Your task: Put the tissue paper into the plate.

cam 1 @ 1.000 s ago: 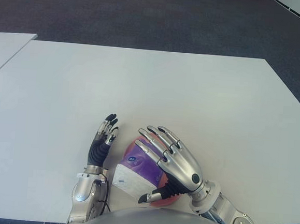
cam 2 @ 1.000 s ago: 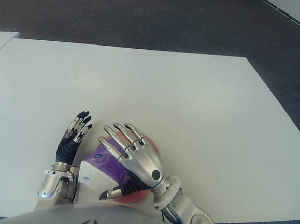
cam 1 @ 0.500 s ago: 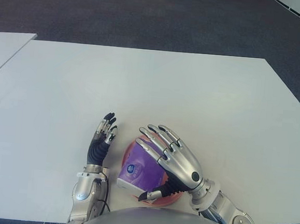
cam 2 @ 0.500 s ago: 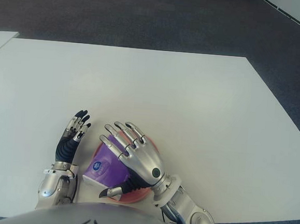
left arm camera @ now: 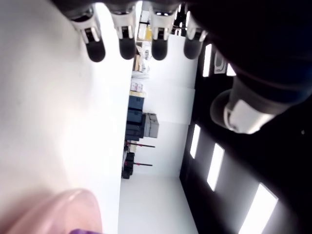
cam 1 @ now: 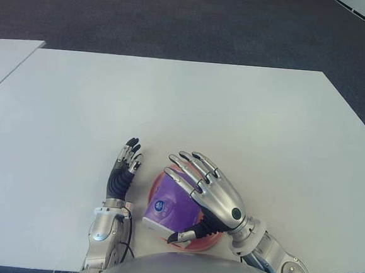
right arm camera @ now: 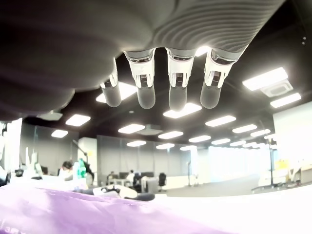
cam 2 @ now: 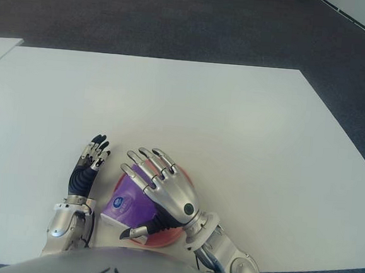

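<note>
Starting on the left, my left hand (cam 1: 124,176) shows near the front edge of the white table (cam 1: 191,112), just left of the plate, fingers straight and relaxed, holding nothing; I'm leaving it idle. Next over is the pink plate (cam 1: 155,184), close to my body, and the purple tissue paper pack (cam 1: 169,206) is sitting in it, tilted, with its near-left corner poking out over the rim toward me. Over that is my right hand (cam 1: 208,192), hovering above the pack with the fingers (cam 1: 189,169) spread wide and extended. From the right wrist view the fingertips hang free in the air above the purple wrapper, so I read it as an unclenched hand gripping nothing, though I can't tell whether the palm is brushing the pack. My judgement is that the pack is light and soft, a plastic-wrapped bundle that squashes under pressure and whose film could slip against metal fingers. If it needs squaring up in the plate, I'd take it across the short sides, thumb on one long edge and fingers on the other, with gentle pressure, since a hard squeeze would just crumple it.
</note>
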